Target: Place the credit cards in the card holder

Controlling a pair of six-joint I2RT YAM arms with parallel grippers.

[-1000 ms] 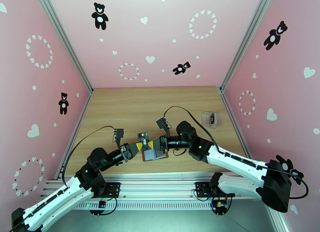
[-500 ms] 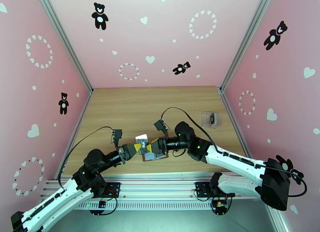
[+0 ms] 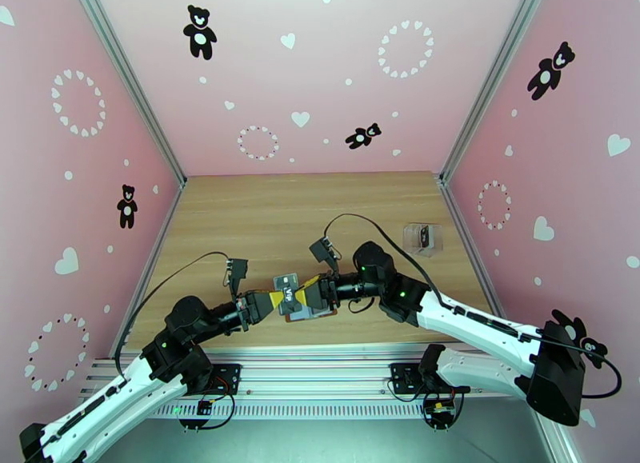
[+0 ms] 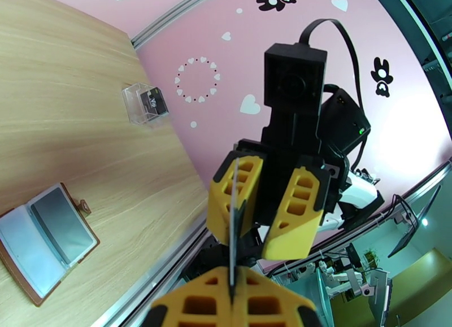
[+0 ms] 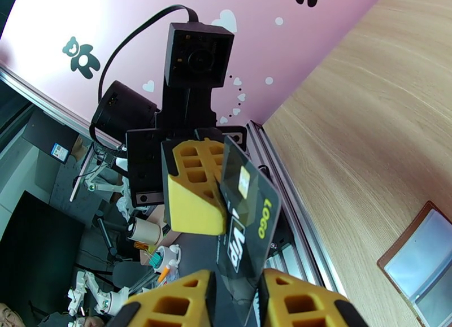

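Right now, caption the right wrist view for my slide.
Left jaws pinch a black plastic credit card; open brown leather card holder lies on the wooden table.

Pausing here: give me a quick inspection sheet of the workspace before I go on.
Surface: wooden table, no spills seen.
Job's things: one card held in the air between the grippers; wallet lying open on the table below; second card standing in the clear box.
Clutter: nothing seen.
Grippers: left gripper shut on the card; right gripper jaws apart around its other end.
Cables: black cables arch off both wrists, none lying on the things.
Surroundings: pink walls with bears and hearts.
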